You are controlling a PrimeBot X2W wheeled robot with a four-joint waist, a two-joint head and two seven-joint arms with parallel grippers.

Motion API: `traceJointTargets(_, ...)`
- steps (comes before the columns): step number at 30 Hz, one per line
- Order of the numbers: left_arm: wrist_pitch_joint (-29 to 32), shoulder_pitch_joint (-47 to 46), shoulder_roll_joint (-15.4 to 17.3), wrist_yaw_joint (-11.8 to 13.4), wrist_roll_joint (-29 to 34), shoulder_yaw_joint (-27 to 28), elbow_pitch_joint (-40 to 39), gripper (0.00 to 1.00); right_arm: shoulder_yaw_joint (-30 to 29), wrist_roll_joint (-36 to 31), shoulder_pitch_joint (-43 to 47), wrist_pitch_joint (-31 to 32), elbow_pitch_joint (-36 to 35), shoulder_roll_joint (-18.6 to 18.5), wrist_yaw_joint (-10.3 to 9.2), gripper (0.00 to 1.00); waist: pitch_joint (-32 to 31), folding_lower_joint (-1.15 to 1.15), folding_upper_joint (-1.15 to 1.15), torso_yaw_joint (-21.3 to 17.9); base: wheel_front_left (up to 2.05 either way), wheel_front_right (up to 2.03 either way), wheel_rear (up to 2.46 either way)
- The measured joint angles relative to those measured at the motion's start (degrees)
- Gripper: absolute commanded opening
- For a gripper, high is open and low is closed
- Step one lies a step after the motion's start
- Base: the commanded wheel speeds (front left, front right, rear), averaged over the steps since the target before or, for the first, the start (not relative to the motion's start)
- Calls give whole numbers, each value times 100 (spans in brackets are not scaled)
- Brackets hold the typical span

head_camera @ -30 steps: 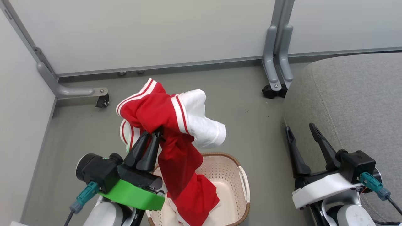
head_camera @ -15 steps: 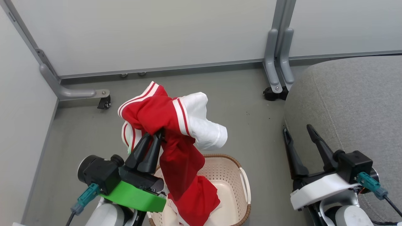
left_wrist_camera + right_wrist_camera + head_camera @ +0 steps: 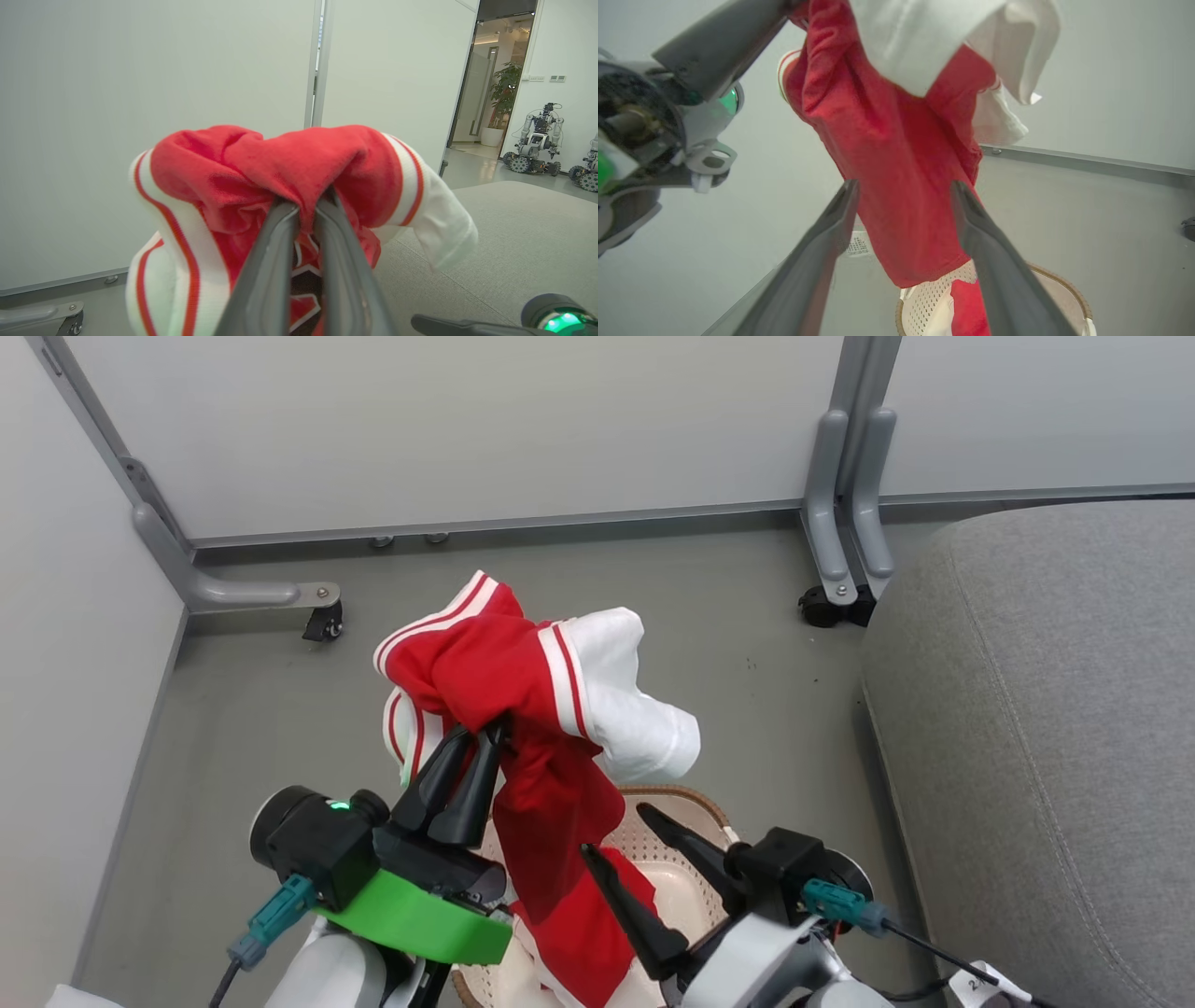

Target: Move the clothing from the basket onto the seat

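Right gripper (image 3: 614, 828): dark fingers spread wide, holding nothing, above cream perforated plastic basket (image 3: 681, 791). Left gripper (image 3: 481, 728): jaws clamped on soft red, white-sleeved clothing (image 3: 504, 677), lifted, lower end hanging free above basket. Large grey woven-fabric seat (image 3: 1046, 709): right of basket, apart from clothing.

The clothing (image 3: 551, 775) is soft matt cloth, red with a fine knit nap and ribbed white striped trim. The basket (image 3: 686, 795), at 6 o'clock in the head view, is smooth cream perforated plastic with a brown woven-look rim. The seat (image 3: 1046, 709), at 3 o'clock, is coarse grey woven upholstery. The floor (image 3: 252, 728) looks smooth and matt.
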Motion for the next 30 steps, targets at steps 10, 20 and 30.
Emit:
traceJointTargets(10,10,-149,-19,-22,-24,-229,-33,0,686,382,-1169,-396,1006,-4,0,100,136,0,0,216,0,0,0)
traceJointTargets(20,9,-205,-23,-42,-46,-316,-22,0,1116,833,-1848,-770,1697,-4,0,0,222,0,0,353,0,0,0)
traceJointTargets(30,26,-252,36,62,38,-356,87,100,1014,924,-2059,-1101,1962,-4,0,0,264,0,0,317,0,0,0)
